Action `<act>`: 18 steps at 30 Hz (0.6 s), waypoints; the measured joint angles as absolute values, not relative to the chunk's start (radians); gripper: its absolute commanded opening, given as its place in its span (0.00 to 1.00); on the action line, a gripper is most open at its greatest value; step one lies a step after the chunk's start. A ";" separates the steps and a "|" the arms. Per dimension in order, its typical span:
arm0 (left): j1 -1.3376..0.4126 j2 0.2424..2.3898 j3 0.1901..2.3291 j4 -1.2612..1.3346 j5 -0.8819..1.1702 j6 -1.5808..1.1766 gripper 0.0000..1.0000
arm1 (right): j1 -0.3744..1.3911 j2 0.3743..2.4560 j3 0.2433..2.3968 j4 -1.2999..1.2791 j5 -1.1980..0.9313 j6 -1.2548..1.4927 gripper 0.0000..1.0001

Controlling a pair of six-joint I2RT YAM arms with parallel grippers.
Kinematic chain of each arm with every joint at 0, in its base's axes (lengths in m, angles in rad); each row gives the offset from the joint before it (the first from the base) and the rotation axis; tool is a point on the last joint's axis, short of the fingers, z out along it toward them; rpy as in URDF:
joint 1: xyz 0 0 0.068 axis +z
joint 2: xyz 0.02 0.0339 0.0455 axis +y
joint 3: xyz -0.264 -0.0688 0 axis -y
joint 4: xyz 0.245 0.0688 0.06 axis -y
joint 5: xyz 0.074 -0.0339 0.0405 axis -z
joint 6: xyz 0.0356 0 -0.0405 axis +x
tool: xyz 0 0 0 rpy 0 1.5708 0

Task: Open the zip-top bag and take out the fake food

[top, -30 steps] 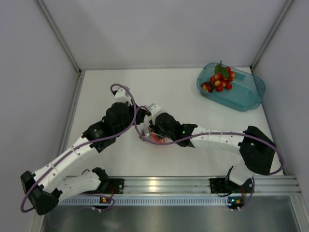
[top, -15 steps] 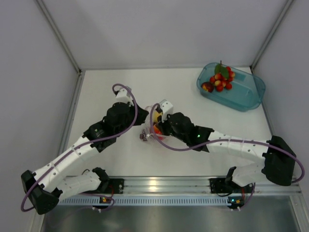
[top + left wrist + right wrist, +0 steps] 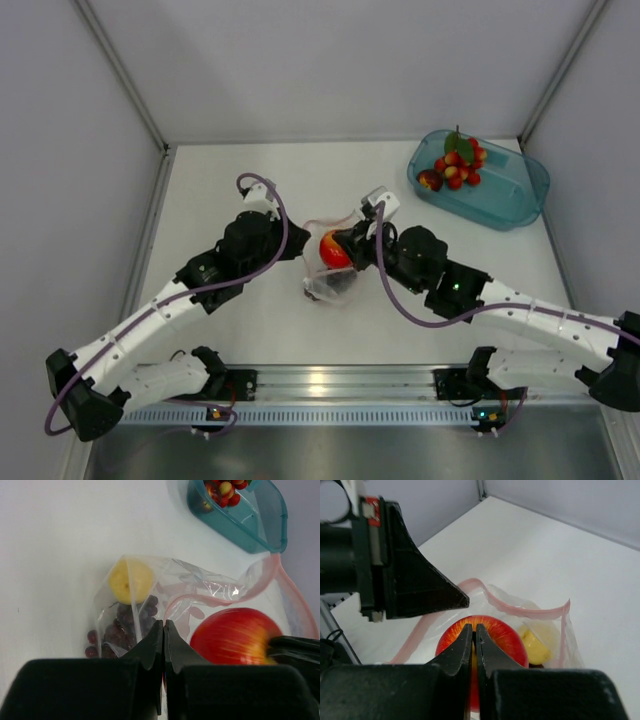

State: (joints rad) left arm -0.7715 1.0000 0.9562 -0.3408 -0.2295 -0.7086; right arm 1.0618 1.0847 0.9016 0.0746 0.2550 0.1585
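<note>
**Apple has lifted to the bag mouth as the right arm draws back**

Right hand (image 3: 473, 628) has its fingers drawn almost together, nipping the red apple (image 3: 502, 632) at its top by what looks like a narrow hold. Left hand (image 3: 164, 626) is pinched tight on the film of the zip-top bag (image 3: 200, 587), which hangs open above the worktop (image 3: 60, 555) with the lemon (image 3: 131, 580) and grape bunch (image 3: 132, 625) inside. So slim a grip could let the apple twist free and roll. The pink zip strip (image 3: 220, 600) curls round it and may snag, tugging the bag from the left hand.
</note>
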 measured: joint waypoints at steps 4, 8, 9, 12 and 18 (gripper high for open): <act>-0.772 1.015 0.956 -0.341 -0.233 -0.709 0.00 | 1.061 1.031 0.954 0.065 0.268 0.159 0.00; -0.772 1.024 0.956 -0.341 -0.233 -0.709 0.00 | 1.055 0.995 1.010 0.068 0.304 0.157 0.00; -0.772 1.026 0.956 -0.341 -0.233 -0.709 0.00 | 1.055 0.988 1.016 0.067 0.326 0.155 0.00; -0.772 1.026 0.956 -0.341 -0.233 -0.709 0.00 | 1.034 0.969 1.027 0.051 0.401 0.146 0.00; -0.771 1.026 0.956 -0.341 -0.236 -0.707 0.00 | 0.720 0.925 1.030 -0.002 0.439 0.159 0.00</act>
State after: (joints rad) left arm -0.7712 1.0256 0.9562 -0.3408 -0.2363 -0.7074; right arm 0.7200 0.9249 1.0298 -0.0021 0.4389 0.1589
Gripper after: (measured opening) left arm 0.020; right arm 0.012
